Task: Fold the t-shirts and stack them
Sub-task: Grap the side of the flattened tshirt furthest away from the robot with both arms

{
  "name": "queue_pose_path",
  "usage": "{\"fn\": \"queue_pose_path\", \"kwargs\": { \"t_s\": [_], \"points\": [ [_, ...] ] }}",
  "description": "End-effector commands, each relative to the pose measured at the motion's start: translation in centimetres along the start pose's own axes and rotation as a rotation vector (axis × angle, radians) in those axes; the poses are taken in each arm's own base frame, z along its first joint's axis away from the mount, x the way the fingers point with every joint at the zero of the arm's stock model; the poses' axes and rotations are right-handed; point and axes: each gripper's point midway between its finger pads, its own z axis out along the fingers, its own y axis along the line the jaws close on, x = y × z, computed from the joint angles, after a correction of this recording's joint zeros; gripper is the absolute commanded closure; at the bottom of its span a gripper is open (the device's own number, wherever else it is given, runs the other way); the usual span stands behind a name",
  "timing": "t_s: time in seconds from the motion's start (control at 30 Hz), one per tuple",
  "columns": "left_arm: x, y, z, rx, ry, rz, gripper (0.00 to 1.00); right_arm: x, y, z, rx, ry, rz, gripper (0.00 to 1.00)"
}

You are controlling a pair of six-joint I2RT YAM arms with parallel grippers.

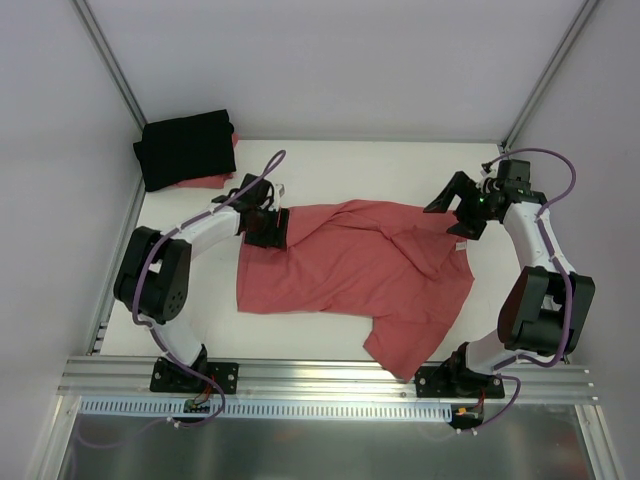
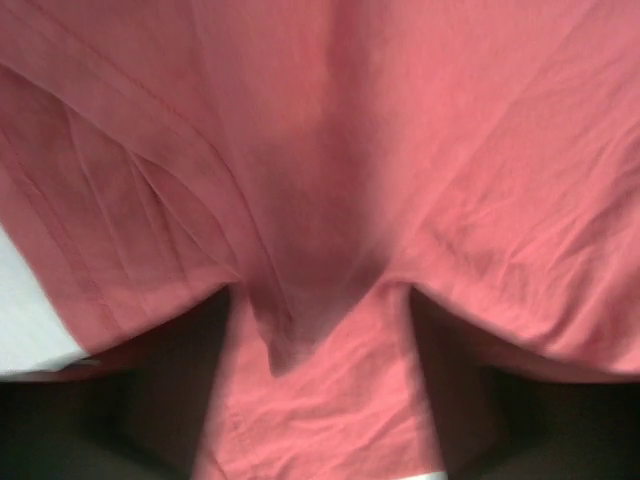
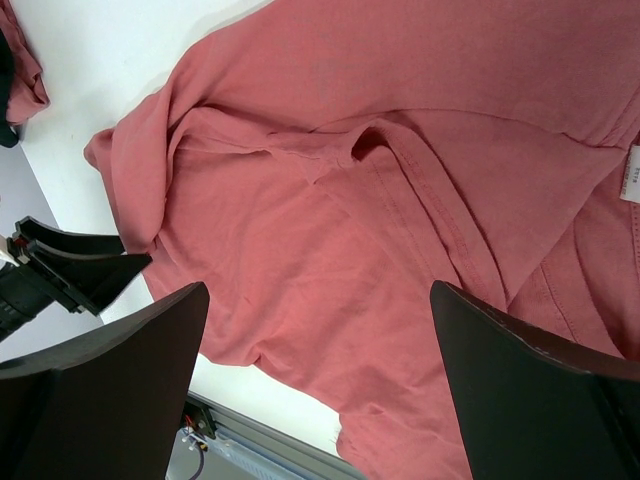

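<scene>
Three shirts are on the white table (image 1: 340,165). Far to the left, in the back corner, the black shirt (image 1: 185,148) lies folded up small, with a bit of a folded red one peeking out from under it. That one looks done. Next comes the left gripper (image 1: 268,226), down low on the left edge of the red shirt (image 1: 370,275). Its fingers (image 2: 150,420) are apart, with a bump of red cloth between them, and they do not look squeezed on it. The red shirt lies spread out in the middle, wrinkly and not folded. On the right, the right gripper (image 1: 455,214) hangs over the shirt's neck end, wide open and holding nothing. The red shirt has to be folded and put on the pile.
</scene>
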Motion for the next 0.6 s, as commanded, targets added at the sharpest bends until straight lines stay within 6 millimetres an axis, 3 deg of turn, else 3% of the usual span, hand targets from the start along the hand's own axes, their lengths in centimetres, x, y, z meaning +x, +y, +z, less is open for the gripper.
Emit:
{"fn": "queue_pose_path", "kwargs": {
  "t_s": [0.0,0.07,0.1,0.23,0.33,0.53,0.57],
  "points": [
    [-2.5,0.3,0.1,-0.038,-0.065,0.06,0.45,-0.3,1.6,-1.2,-0.039,-0.025,-0.018,0.01],
    [-2.5,0.5,0.3,-0.053,-0.057,0.062,0.73,-0.5,1.5,-1.2,-0.035,-0.023,-0.018,0.01],
    [-2.5,0.5,0.4,-0.057,-0.054,0.061,0.99,-0.5,1.6,-1.2,-0.035,-0.024,-0.018,0.0],
    [-2.4,1.1,0.2,-0.085,-0.044,0.081,1.0,-0.8,1.6,-1.1,-0.033,-0.025,-0.017,0.01],
    [-3.7,1.2,-0.6,-0.115,-0.069,0.093,1.0,-0.7,1.5,-1.1,-0.033,-0.025,-0.017,0.01],
    [-10.0,1.2,-3.5,-0.188,-0.186,0.126,1.0,-0.5,1.4,-0.9,-0.032,-0.017,-0.012,0.01],
    [-12.0,0.9,-4.2,-0.202,-0.23,0.135,1.0,-0.5,1.4,-0.9,-0.032,-0.015,-0.01,0.01]
  ]
}}
